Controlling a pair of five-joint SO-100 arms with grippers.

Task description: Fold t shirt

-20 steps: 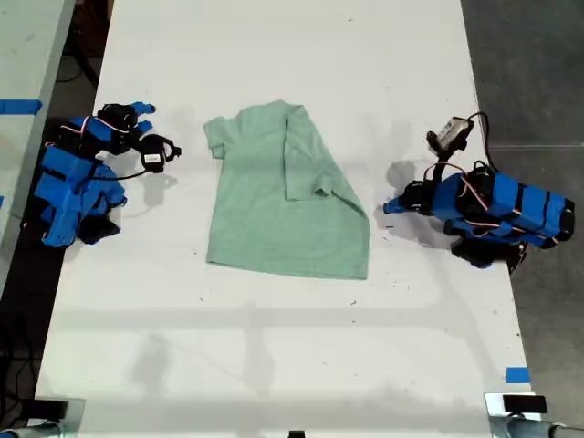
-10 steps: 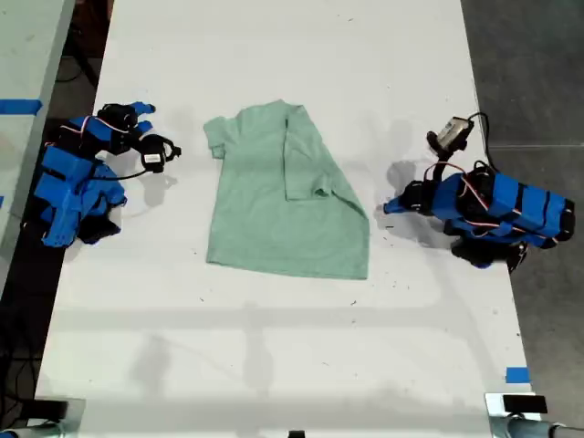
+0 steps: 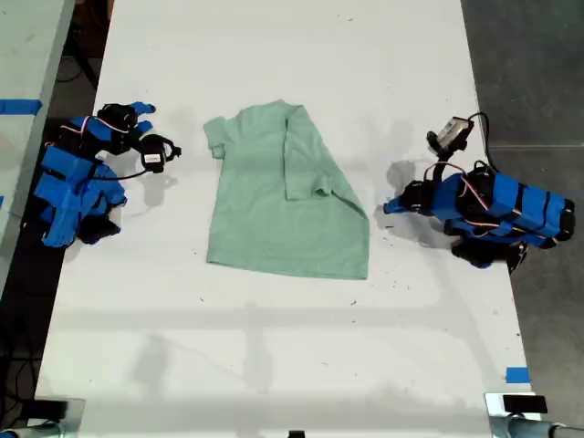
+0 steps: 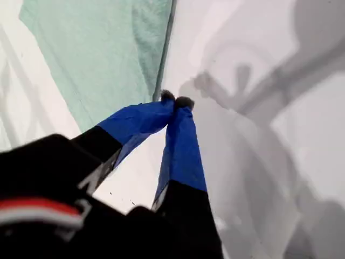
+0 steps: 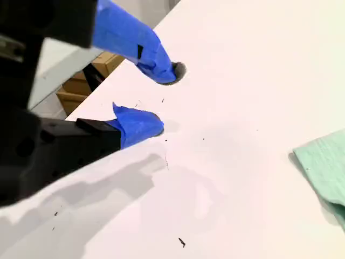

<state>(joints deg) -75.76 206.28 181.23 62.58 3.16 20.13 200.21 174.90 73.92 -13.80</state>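
The t shirt (image 3: 287, 196) lies flat near the middle of the white table (image 3: 274, 365), collar toward the far edge in the exterior view, with the sleeve and side panel on the exterior view's right already folded in over the body; the sleeve on the exterior view's left lies spread outward. My first gripper (image 4: 176, 101) rests just beside the shirt's folded edge, clear of the cloth, with its blue-taped jaws closed tip to tip on nothing; the shirt (image 4: 102, 48) fills the area just beyond those tips. This matches the arm (image 3: 484, 208) on the exterior view's right. My second gripper (image 5: 161, 100) sits over bare table with its jaws parted and empty, and only a corner of the shirt (image 5: 323, 167) shows at a distance; this matches the arm (image 3: 82, 178) on the exterior view's left, which stands well apart from the cloth. The step in hand is judged to be the matching fold of the unfolded side. To do it well, bring my second gripper to the spread sleeve and lower it until the lower jaw slides under a single layer at the sleeve hem. Close firmly, lift only enough to clear the table, and carry the cloth across toward the folded panel so the two edges run parallel. Keep my first gripper off the cloth, or use it to pin the folded panel if the body drags.
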